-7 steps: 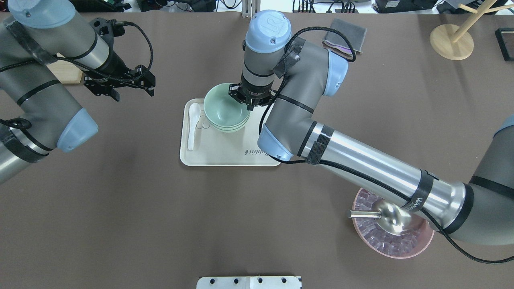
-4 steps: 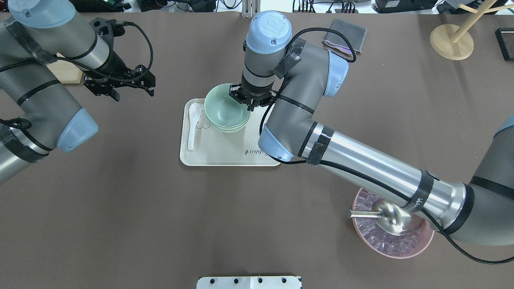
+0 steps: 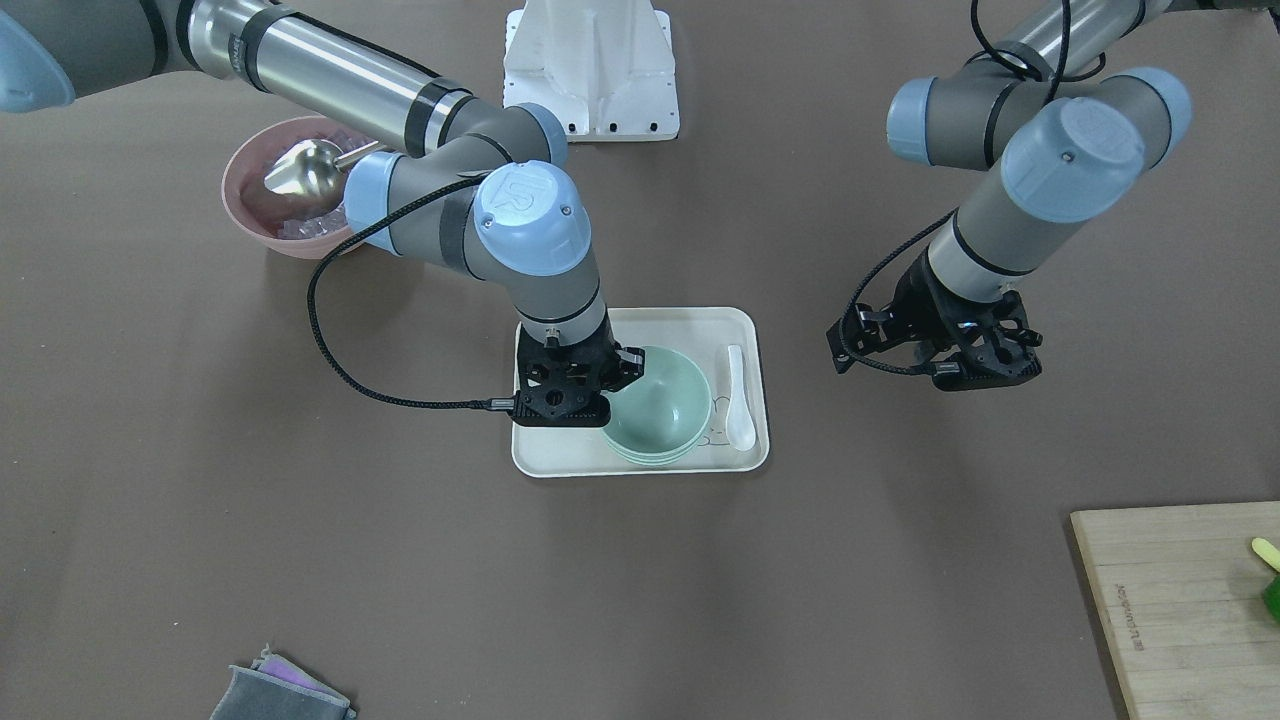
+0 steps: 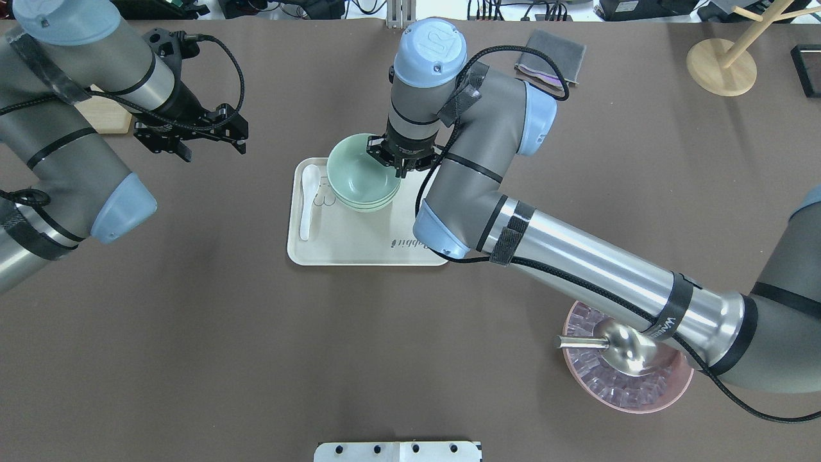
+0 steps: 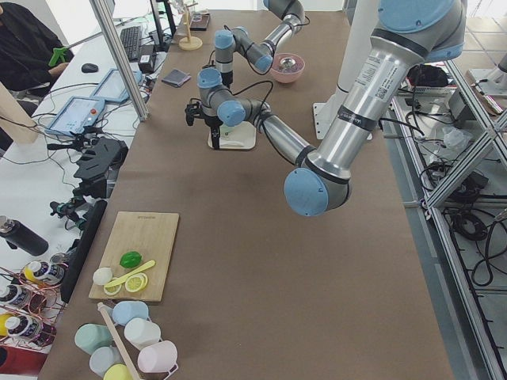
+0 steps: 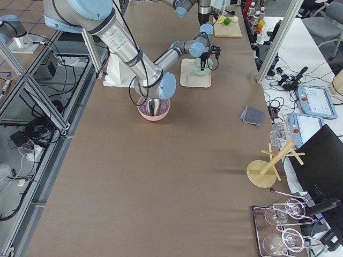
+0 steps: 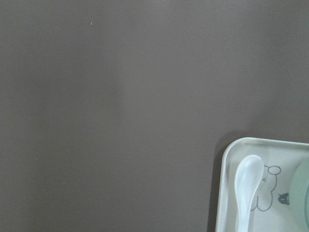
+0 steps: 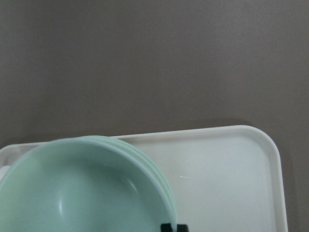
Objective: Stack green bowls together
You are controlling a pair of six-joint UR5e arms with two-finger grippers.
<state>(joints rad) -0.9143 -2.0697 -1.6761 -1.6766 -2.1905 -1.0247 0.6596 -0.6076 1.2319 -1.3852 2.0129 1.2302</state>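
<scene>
Three pale green bowls [image 4: 359,173] sit nested in one stack on the far part of a cream tray [image 4: 359,247]. The stack also shows in the front view [image 3: 665,400] and in the right wrist view [image 8: 87,193]. My right gripper [image 4: 401,163] points straight down at the stack's right side and is shut on the top bowl's rim. In the right wrist view its fingertips [image 8: 173,227] just show at the bottom edge against that rim. My left gripper [image 4: 211,144] hovers open and empty over bare table, left of the tray.
A white spoon [image 4: 308,199] lies on the tray's left side. A pink bowl [image 4: 641,398] with ice and a metal scoop [image 4: 625,350] sits under my right forearm. A grey cloth [image 4: 551,58], a wooden stand [image 4: 721,64] and a cutting board [image 3: 1180,600] lie farther off.
My right gripper and the top bowl have shifted very slightly to the right over the stack. The left arm has not moved.
</scene>
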